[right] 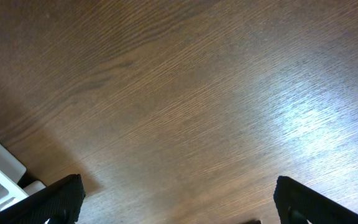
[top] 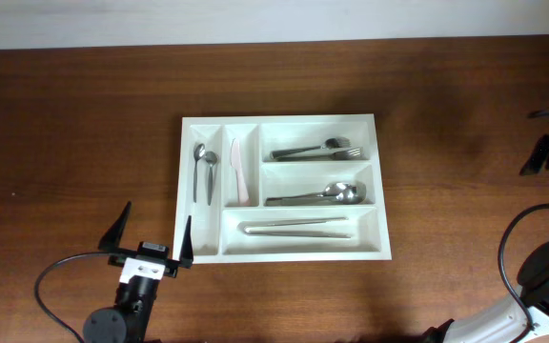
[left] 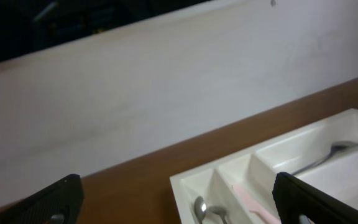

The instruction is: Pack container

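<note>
Item inspected: the container, a white plastic cutlery tray, lies flat at the middle of the worktop. All five compartments are occupied: teaspoons and a pale pink knife in the two narrow left slots, and forks, spoons and a long metal piece in the long slots on the right.

Handling, by my judgement: the shell is stiff but thin, light in itself and weighted by the metal inside. The surface is smooth and likely slippery, and the cutlery will slide if the tray is tilted. The best hold is a pinch on an outer rim wall, kept level.

My left gripper stands with its jaws wide apart and nothing between them. One finger is just beside the tray's near-left corner; it does not touch.

My right gripper also has its jaws spread and empty. It is over bare wood, well to the right of the tray.
</note>
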You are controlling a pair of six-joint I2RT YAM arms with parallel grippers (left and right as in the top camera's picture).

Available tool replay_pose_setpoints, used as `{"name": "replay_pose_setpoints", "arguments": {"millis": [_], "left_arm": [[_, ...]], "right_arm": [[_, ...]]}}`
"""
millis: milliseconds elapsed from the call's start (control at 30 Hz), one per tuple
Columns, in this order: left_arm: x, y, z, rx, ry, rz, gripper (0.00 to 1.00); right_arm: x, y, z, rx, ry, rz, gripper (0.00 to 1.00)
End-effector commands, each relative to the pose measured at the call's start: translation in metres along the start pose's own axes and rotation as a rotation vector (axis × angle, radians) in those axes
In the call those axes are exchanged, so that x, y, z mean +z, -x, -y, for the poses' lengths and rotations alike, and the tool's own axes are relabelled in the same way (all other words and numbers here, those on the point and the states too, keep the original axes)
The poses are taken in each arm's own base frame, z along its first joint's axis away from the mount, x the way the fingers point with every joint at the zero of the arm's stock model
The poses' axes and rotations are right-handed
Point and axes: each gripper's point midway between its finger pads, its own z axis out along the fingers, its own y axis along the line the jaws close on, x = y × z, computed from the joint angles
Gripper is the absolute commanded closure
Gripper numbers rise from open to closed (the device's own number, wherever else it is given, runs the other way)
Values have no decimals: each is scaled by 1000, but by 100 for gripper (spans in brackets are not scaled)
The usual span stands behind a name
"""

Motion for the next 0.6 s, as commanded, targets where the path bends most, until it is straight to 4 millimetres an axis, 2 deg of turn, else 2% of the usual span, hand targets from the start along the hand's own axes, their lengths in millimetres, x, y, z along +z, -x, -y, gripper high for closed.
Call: {"name": "replay_pose_setpoints", "arguments": {"millis": [0, 167, 467, 567], "left_arm": [[0, -3, 1, 5, -2, 2, 1], [0, -10, -3, -2, 28, -30, 1], [-4, -48, 7, -48, -11, -185, 1], [-5, -50, 6, -48, -3, -192, 1]], "right_arm": [[-5, -1, 0, 15, 4, 15, 1], [-5, -1, 0, 15, 5, 15, 1], [-5, -1, 0, 15, 5, 15, 1], [-5, -1, 0, 15, 5, 15, 1]]}}
